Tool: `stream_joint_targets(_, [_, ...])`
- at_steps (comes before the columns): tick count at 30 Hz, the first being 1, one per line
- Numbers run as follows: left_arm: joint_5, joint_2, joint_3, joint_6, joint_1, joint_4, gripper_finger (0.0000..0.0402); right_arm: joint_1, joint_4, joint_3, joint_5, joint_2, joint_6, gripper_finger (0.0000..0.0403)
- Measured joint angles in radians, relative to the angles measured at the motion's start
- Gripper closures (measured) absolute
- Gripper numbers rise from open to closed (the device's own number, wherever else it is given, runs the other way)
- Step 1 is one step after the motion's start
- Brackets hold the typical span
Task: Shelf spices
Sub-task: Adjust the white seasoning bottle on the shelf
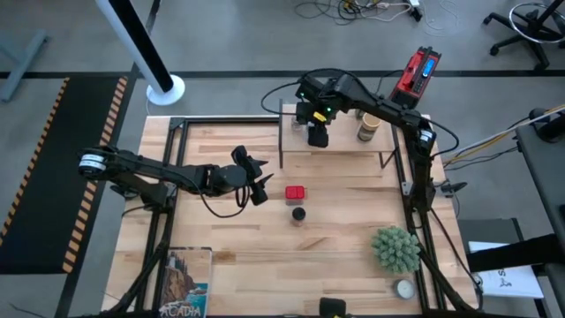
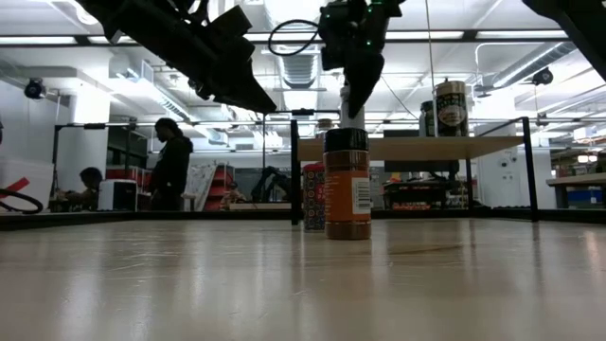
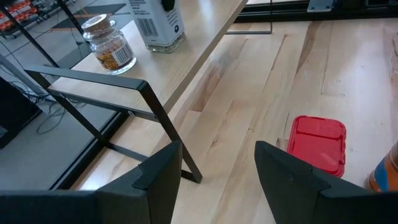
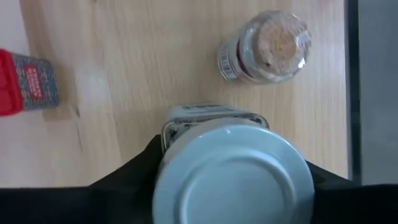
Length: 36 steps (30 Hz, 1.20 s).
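The light wood shelf (image 1: pixel 340 141) stands at the table's far side. My right gripper (image 1: pixel 316 132) is above its left part, shut on a white-lidded spice jar (image 4: pixel 233 171). A tan cylinder (image 1: pixel 367 128) and a small clear jar (image 4: pixel 273 46) stand on the shelf. A red square tin (image 1: pixel 296 193) and a black-lidded jar of orange spice (image 2: pixel 347 185) stand on the table in front of the shelf. My left gripper (image 1: pixel 263 187) hangs open above the table, just left of the red tin (image 3: pixel 317 144), touching nothing. My right gripper holds the white-lidded jar just under its lid (image 4: pixel 186 115), pinched between the two fingers (image 4: pixel 134 171), one on each side. The fingers come from above and point down. The jar is upright, and its base (image 3: pixel 163 45) rests on the shelf top.
The shelf's dark side frame (image 3: pixel 155 106) stands close before my left gripper. A spiky green plant (image 1: pixel 395 247) and a flat white round tin (image 1: pixel 404 288) sit at the near right. A book (image 1: pixel 185 281) lies at the near left. People show in the room beyond the table.
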Motion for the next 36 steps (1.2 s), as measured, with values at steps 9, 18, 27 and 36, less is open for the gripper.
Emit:
stream_joint_targets(9, [0.0, 0.0, 0.0, 0.0, 0.0, 0.0, 0.0209, 0.0, -0.023, 0.024, 0.003, -0.003, 0.189, 0.0202])
stream_joint_targets(18, [0.0, 0.0, 0.0, 0.0, 0.0, 0.001, 0.0209, 0.002, -0.034, 0.056, -0.009, -0.005, 0.419, 0.0222])
stream_joint_targets(27, [0.0, 0.0, 0.0, 0.0, 0.0, 0.001, 0.0209, 0.002, -0.04, 0.064, -0.01, -0.005, 0.555, 0.0203])
stream_joint_targets(36, [0.0, 0.0, 0.0, 0.0, 0.0, 0.001, 0.0209, 0.015, -0.032, 0.064, -0.013, -0.005, 0.593, 0.0225])
